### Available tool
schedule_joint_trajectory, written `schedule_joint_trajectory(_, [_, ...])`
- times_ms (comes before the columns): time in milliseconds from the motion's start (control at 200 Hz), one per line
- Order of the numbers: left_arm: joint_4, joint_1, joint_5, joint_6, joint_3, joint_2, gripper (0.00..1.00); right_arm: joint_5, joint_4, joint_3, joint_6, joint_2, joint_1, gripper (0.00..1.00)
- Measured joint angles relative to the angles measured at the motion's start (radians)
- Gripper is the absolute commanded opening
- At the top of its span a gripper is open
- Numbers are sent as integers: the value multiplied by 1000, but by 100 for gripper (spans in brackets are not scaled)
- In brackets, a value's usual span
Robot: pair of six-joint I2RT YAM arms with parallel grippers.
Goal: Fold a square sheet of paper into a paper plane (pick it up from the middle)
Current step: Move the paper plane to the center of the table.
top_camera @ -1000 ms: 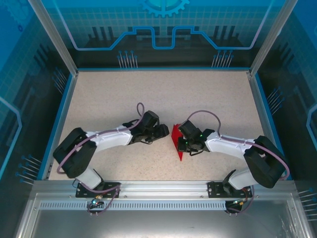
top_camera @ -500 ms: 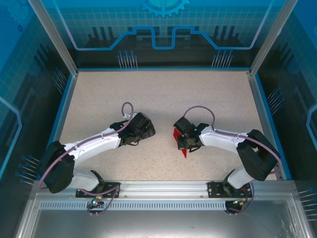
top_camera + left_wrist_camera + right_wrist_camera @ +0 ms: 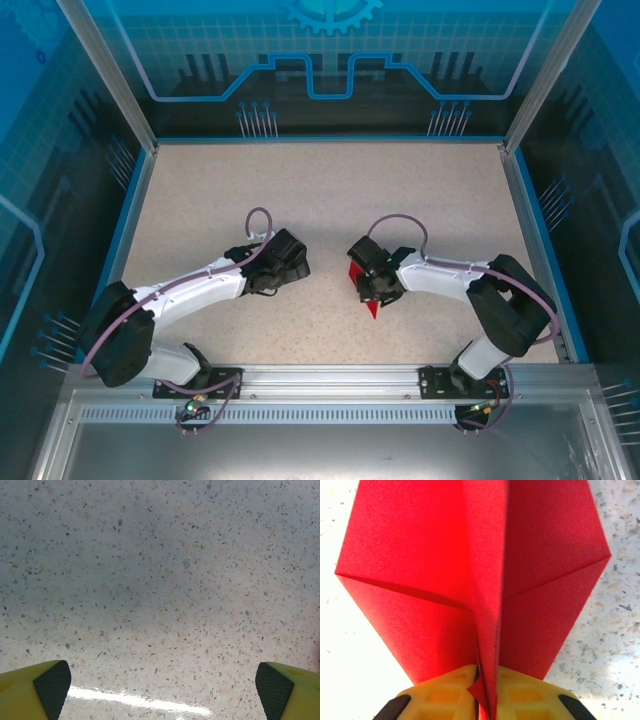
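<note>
Status: right hand (image 3: 485, 682) is pinching the paper plane (image 3: 420, 565) by its centre ridge, yellow fingers (image 3: 445, 690) pressed together with the ridge sandwiched between them. Wings fan out ahead of the fingertips, one each side, with a diagonal crease on both. In the top view a red tip pokes out on the near-edge side of that hand, low over the worktop (image 3: 330, 190); we can't tell if it touches.

Over on the other side, left hand (image 3: 288, 262) is spread wide. There's nothing between its pads (image 3: 50, 690), just bare speckled surface. The plane is well apart from it, over by the right hand.

Our read: folding looks basically done and we're at the set-down step. Next move calls for easing the plane flat, then a clean release so the thin paper doesn't snag or spring open. We'd bring the left hand in only if a wing needs pressing.
</note>
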Motion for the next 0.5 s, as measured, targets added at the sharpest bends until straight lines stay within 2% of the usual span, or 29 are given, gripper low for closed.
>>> schedule_joint_trajectory(500, [-25, 1, -10, -16, 4, 21, 99, 8, -1, 25, 0, 25, 6, 7])
